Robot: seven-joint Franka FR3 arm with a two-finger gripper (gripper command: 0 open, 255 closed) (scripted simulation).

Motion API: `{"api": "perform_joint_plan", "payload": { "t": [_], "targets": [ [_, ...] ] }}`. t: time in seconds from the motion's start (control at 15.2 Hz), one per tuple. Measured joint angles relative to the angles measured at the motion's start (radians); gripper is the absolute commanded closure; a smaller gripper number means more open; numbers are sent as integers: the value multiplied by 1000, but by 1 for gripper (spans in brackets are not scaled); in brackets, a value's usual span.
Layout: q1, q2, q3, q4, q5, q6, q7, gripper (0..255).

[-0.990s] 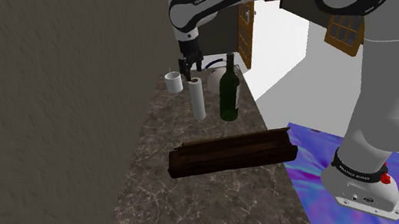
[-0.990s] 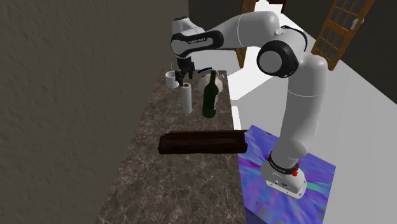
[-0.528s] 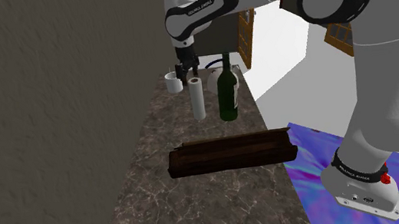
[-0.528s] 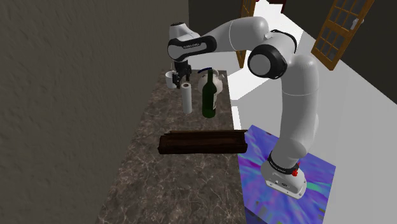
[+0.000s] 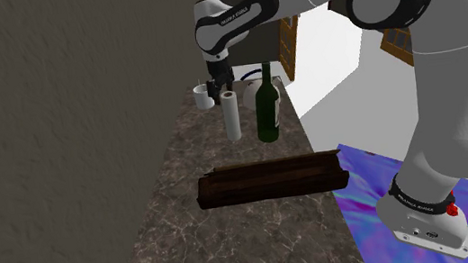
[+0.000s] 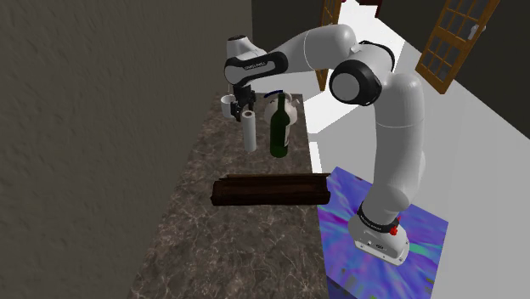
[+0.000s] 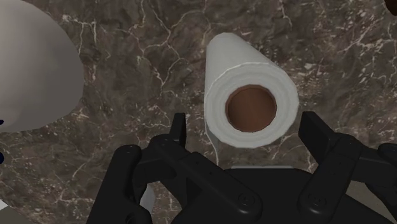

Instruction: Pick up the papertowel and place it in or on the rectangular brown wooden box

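A white paper towel roll (image 5: 232, 115) (image 6: 250, 130) stands upright on the dark marble counter, next to a green bottle. My black gripper (image 5: 216, 87) (image 6: 240, 110) hovers just above the roll's top, slightly toward the wall side. In the wrist view the gripper (image 7: 247, 130) is open, and the roll (image 7: 250, 95) with its brown core is seen end-on between the spread fingers, untouched. The long dark brown wooden box (image 5: 271, 179) (image 6: 270, 189) lies across the counter, nearer the stand than the roll.
A dark green wine bottle (image 5: 266, 106) (image 6: 279, 127) stands close beside the roll. A white cup (image 5: 204, 96) and a round white vessel (image 6: 284, 106) (image 7: 32, 70) sit behind it. A grey wall (image 5: 60, 128) borders the counter (image 5: 235, 235).
The gripper has shifted a little toward the shoulder view's left and slightly lower, over the roll's top. The roll, bottle and box have not moved.
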Motion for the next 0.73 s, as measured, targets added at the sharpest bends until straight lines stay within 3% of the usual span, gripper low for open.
{"api": "perform_joint_plan", "payload": {
  "t": [0.07,0.13,0.73],
  "targets": [
    [0,0,0,0,0,0,0,0],
    [0,0,0,0,0,0,0,255],
    [0,0,0,0,0,0,0,255]
  ]
}}
